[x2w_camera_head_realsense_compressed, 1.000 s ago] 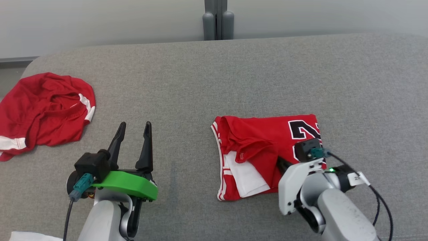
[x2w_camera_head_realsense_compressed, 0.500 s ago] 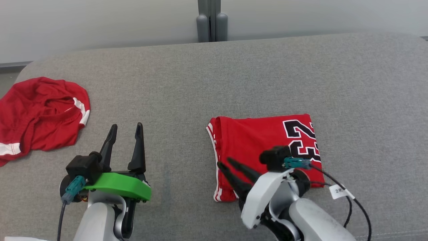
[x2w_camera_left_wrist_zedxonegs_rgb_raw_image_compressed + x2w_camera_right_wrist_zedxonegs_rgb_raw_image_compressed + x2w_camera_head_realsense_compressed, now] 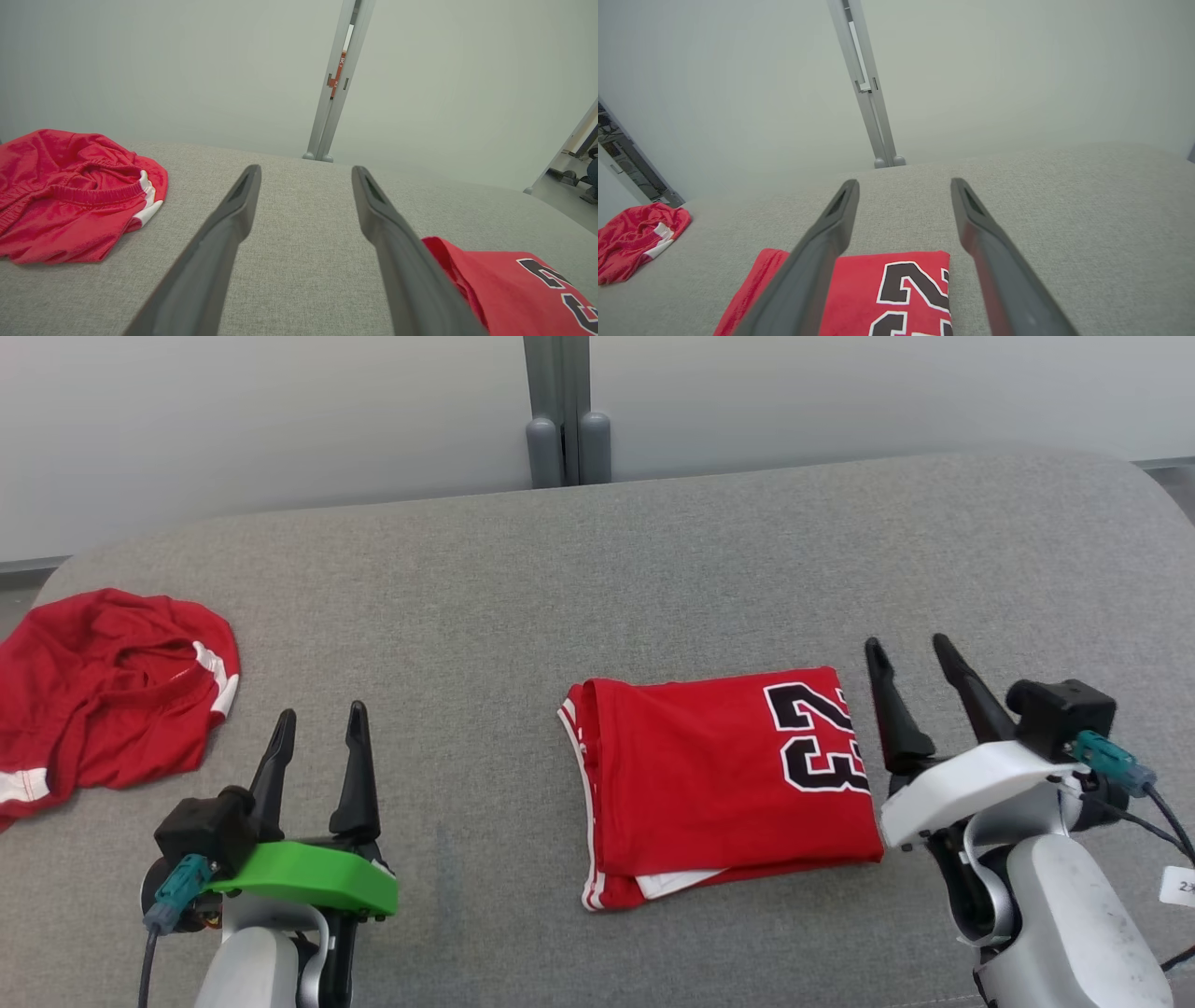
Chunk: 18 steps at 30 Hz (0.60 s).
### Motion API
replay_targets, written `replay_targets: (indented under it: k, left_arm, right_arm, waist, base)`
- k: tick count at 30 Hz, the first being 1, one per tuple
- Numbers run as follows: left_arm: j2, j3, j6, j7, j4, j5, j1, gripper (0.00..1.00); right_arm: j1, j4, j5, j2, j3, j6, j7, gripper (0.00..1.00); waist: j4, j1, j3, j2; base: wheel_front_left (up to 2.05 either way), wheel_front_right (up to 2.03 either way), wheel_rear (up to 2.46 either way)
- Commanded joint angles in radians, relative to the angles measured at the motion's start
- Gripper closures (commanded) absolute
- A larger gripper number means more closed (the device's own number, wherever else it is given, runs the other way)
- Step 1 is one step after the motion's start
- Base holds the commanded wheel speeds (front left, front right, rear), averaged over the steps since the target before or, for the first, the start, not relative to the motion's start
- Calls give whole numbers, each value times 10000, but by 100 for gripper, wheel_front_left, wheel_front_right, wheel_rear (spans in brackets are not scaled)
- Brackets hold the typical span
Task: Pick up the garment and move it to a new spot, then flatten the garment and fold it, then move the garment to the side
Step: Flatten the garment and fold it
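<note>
The garment [image 3: 719,784] is a red jersey with a black "23", folded into a flat rectangle on the middle of the grey table [image 3: 653,579]. White trim shows along its left and bottom edges. My right gripper [image 3: 906,642] stands open just right of it, fingers pointing away, nothing between them. In the right wrist view the garment [image 3: 896,289] lies under and left of the open right gripper [image 3: 903,182]. My left gripper [image 3: 320,711] is open at the lower left, well apart from the jersey. The left wrist view has the left gripper [image 3: 306,169] empty, the garment [image 3: 504,280] at lower right.
A crumpled red pair of shorts [image 3: 103,691] with white trim lies at the table's far left edge, also in the left wrist view as red shorts [image 3: 70,205]. A grey post [image 3: 557,411] stands behind the table against a pale wall.
My right gripper opened, let go of the jersey's fold and swung from over the garment to its right side. The jersey now lies folded flat. The head camera shifted slightly.
</note>
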Motion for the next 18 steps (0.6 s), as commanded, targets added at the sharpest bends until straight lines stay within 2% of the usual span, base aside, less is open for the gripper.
replay_targets:
  k: [1, 5, 11, 18]
  left_arm:
    - [21, 66, -28, -28, -41, 135, 138, 0]
    - [21, 119, -28, -28, 1, 192, 287, 0]
    - [88, 364, -28, -28, 61, 308, 585, 0]
    - [72, 505, -28, -28, 7, 357, 695, 0]
  right_arm:
    - [212, 153, 199, 4, -317, 1, -79, 0]
    - [127, 632, 172, -282, -692, 3, -155, 0]
    - [70, 1235, 138, -697, -634, 3, -307, 0]
    - [-13, 1492, 232, -763, -501, 3, -459, 0]
  waist:
    - [-68, 0, -76, 0]
    - [-124, 0, -205, 0]
    - [-177, 0, -386, 0]
    - [-194, 0, -401, 0]
  base:
    - [0, 0, 0]
    - [0, 0, 0]
    - [0, 0, 0]
    - [0, 0, 0]
